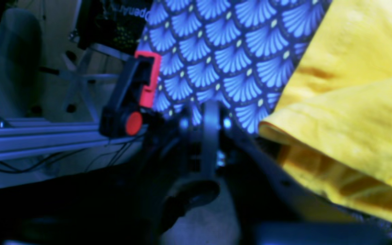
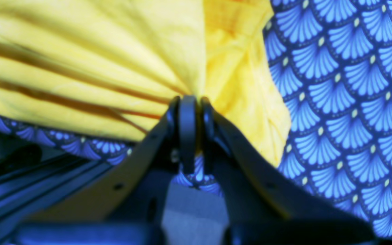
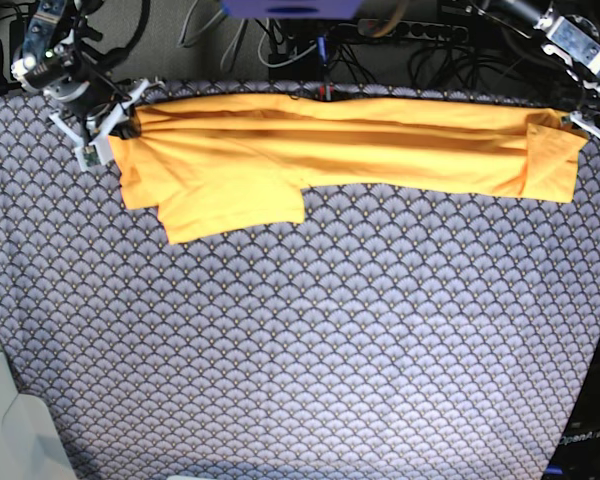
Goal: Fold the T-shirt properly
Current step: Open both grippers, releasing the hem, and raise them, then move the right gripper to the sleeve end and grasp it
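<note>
The yellow-orange T-shirt [image 3: 330,150] lies stretched in a long band along the far edge of the table, one sleeve flap hanging toward me at the left. My right gripper [image 3: 105,130] is at its left end. The right wrist view shows that gripper [image 2: 189,98] shut on gathered T-shirt [image 2: 97,68] fabric that fans out from the fingertips. My left gripper [image 3: 583,118] is at the shirt's right end. In the left wrist view the left gripper [image 1: 205,114] is dark and blurred, jaws nearly together. The folded T-shirt [image 1: 352,102] edge lies just right of it, not visibly between the fingers.
A blue-grey scallop-patterned cloth [image 3: 300,330] covers the whole table. A black and red clamp [image 1: 141,92] sits on an aluminium rail [image 1: 29,139] at the table's edge by the left gripper. Cables [image 3: 380,30] run behind the far edge.
</note>
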`<state>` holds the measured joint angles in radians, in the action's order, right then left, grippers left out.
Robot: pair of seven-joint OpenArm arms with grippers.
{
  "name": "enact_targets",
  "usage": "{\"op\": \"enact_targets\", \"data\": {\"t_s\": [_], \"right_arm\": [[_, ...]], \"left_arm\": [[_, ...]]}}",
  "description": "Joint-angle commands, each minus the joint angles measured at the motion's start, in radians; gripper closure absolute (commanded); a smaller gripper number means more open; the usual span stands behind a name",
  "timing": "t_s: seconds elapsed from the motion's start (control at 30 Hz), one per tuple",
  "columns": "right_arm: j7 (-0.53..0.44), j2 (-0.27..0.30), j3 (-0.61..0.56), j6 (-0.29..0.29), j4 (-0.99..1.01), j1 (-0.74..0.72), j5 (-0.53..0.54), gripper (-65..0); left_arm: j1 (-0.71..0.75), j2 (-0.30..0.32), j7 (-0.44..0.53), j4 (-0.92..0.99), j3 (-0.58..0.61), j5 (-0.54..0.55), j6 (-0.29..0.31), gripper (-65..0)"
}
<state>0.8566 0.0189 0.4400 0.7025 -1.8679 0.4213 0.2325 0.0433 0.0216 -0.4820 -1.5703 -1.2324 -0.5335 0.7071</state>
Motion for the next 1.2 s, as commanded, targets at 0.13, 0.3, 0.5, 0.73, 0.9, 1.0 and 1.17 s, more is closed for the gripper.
{"op": "enact_targets", "data": {"t_s": [0.13,0.3,0.5,0.73,0.9,1.0,1.17], "right_arm": [[0.034,0.01,0.003,-0.004,-0.014,-0.006,0.0,-14.7],[0.033,0.013,0.007,-0.004,-0.017,-0.002,0.0,-27.3],[0.033,0.02,0.067,-0.004,-0.017,-0.006,0.0,-34.4],[0.031,0.025,0.158,-0.004,-0.02,-0.045,0.003,-34.7],[0.04,0.057,0.174,-0.004,-0.023,-0.098,0.003,-34.7],[0.063,0.075,0.147,-0.004,-0.023,-0.161,0.001,-34.7],[0.254,0.137,0.012,-0.004,-0.016,-0.33,0.001,-34.8]], "left_arm": [[-0.004,0.015,0.019,-0.025,0.001,0.016,-0.009,-29.0],[-0.003,0.013,0.019,-0.025,0.0,0.017,-0.009,-32.7],[-0.006,0.013,0.019,-0.025,-0.002,0.017,-0.009,-33.2],[-0.027,0.03,-0.076,-0.026,-0.002,0.019,-0.009,-33.2],[-0.029,0.048,-0.114,-0.02,-0.002,0.019,-0.009,-33.2],[-0.029,0.048,-0.114,-0.022,-0.002,0.019,-0.009,-33.2],[-0.029,0.042,-0.116,-0.025,-0.002,0.019,-0.009,-33.2]]}}
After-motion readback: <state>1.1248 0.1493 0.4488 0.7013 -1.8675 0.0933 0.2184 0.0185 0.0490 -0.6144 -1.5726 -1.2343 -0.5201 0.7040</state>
